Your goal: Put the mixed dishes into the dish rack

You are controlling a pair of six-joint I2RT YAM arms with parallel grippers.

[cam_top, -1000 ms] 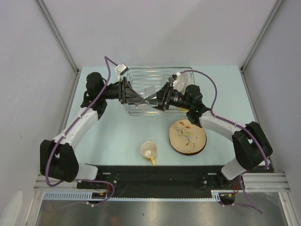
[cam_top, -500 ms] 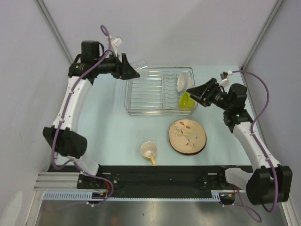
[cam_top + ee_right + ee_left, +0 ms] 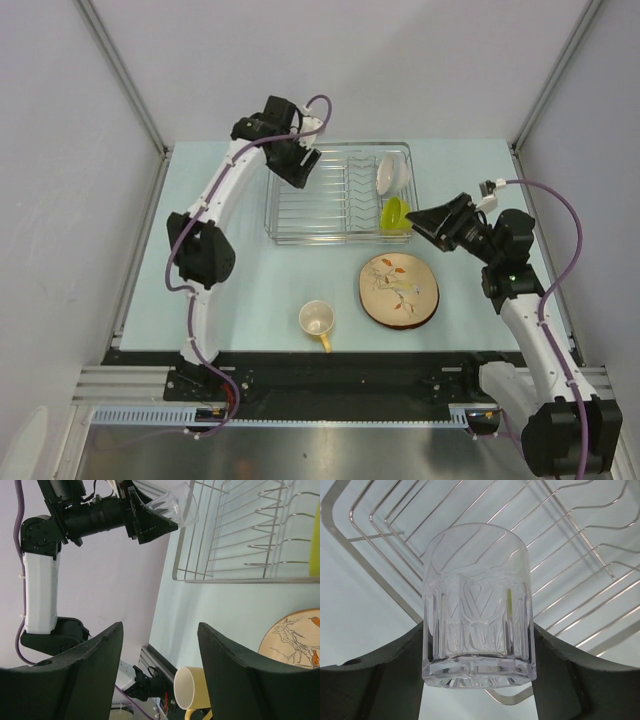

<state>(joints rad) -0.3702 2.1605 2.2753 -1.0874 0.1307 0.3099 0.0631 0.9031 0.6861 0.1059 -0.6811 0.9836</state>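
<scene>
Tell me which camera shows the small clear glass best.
Left wrist: the small clear glass fills the frame, held in the left end effector, with the dish rack behind it. Right wrist shows it small and sideways at the top edge; the top external view barely shows it.

Bright, even light; soft shadows; glints on the glass (image 3: 476, 605); focus sharp.

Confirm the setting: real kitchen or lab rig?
Most likely a lab test cell, not a kitchen: bare grey walls box in a pale table, the left arm and right arm bolt to an aluminium frame, and a dish rack sits staged there.
</scene>
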